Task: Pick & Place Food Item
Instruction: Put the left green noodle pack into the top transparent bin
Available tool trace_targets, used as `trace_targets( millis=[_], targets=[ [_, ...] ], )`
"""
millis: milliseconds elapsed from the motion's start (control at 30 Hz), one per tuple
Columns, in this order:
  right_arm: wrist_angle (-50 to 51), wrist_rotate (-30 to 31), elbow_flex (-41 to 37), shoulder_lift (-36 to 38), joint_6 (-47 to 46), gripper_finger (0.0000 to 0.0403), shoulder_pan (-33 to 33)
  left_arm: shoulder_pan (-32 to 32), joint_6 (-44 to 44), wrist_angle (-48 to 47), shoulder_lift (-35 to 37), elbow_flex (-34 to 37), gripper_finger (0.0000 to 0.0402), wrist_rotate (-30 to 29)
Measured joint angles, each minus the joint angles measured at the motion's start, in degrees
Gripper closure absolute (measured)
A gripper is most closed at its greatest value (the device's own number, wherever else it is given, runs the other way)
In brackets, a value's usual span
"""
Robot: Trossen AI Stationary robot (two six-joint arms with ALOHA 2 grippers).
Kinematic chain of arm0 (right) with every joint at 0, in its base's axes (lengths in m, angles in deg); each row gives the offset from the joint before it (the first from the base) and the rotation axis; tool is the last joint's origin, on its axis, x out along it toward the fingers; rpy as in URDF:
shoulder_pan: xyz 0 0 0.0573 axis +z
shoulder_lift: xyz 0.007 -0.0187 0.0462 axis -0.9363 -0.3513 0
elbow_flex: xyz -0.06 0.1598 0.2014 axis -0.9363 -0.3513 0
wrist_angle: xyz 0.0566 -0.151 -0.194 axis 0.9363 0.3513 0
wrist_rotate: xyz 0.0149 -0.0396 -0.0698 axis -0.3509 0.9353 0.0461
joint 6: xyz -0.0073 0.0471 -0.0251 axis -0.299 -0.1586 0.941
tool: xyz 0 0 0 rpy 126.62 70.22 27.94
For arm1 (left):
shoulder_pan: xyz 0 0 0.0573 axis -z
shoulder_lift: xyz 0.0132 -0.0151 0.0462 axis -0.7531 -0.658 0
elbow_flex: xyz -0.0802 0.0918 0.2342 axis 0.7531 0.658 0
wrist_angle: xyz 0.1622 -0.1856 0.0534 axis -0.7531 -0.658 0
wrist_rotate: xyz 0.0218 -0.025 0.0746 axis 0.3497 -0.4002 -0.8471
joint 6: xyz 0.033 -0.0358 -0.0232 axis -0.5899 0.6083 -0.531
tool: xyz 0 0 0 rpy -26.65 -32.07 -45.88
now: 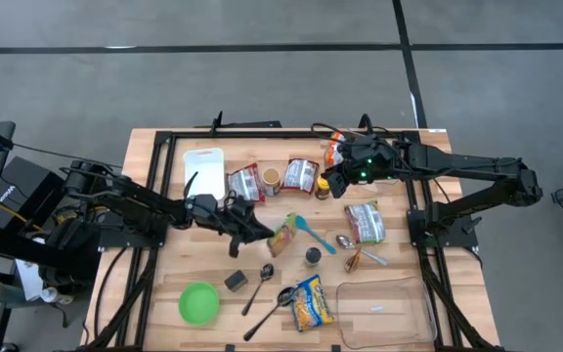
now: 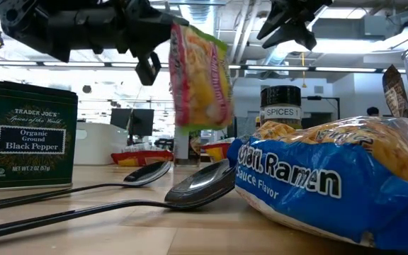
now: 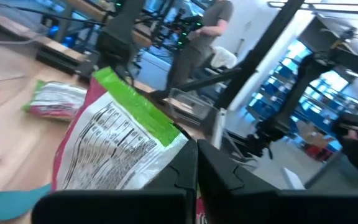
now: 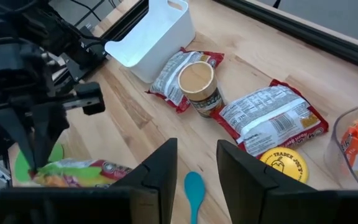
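A pink-and-green ramen packet point(image 1: 283, 235) hangs in the air over the middle of the table, upright in the low view point(image 2: 200, 74). My left gripper point(image 1: 260, 231) reaches in from the table's left and is shut on it; the left wrist view shows the packet's printed back point(image 3: 114, 149). My right gripper point(image 1: 328, 184) hovers above the far middle of the table. Its fingers point(image 4: 166, 168) are open with nothing between them, over a teal spoon point(image 4: 193, 190). My left gripper pinches the packet's edge point(image 3: 176, 146) between its two shut fingers point(image 3: 219, 174), coming at it about level from the table's left. The packet is lifted clear of the table and hangs upright beside and below the fingers point(image 2: 147, 67).
A white bin point(image 1: 203, 166), two ramen packets point(image 1: 245, 183) and a brown cup point(image 1: 272, 177) lie at the far side. Another packet point(image 1: 365, 220) lies right. Near the front are a green bowl point(image 1: 198, 303), a blue ramen packet point(image 1: 311, 301), spoons point(image 1: 262, 286), a pepper tin point(image 1: 236, 281) and a clear container point(image 1: 384, 311).
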Motion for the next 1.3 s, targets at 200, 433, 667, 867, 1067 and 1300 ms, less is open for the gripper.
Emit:
trace_targets(
  millis=[200,433,667,867,1067,1300],
  targets=[
    [-0.2,0.0,0.0,0.0,-0.4,0.0295,-0.4,-0.1,-2.9,-0.1,0.0,-1.5,0.0401,2.3],
    [-0.2,-5.0,0.0,0.0,5.6,0.0295,-0.3,-0.7,-5.8,0.0,0.0,-2.9,0.0401,2.5],
    [-2.0,-13.8,0.0,0.0,27.5,0.0295,3.5,-3.2,-6.0,0.0,0.0,-2.9,0.0401,2.6],
    [-5.6,-13.3,0.0,-0.8,33.0,0.0295,6.6,-4.9,-5.9,-0.5,0.0,-2.9,0.0401,2.9],
    [-4.8,-12.9,0.0,-1.7,27.9,0.0295,6.5,-5.0,-5.4,-6.9,1.9,-2.9,0.0401,3.7],
    [-3.6,-12.9,-0.1,-3.1,27.8,0.0295,6.6,-4.9,-5.3,-31.9,13.8,-2.9,0.0401,-3.4]
  ],
)
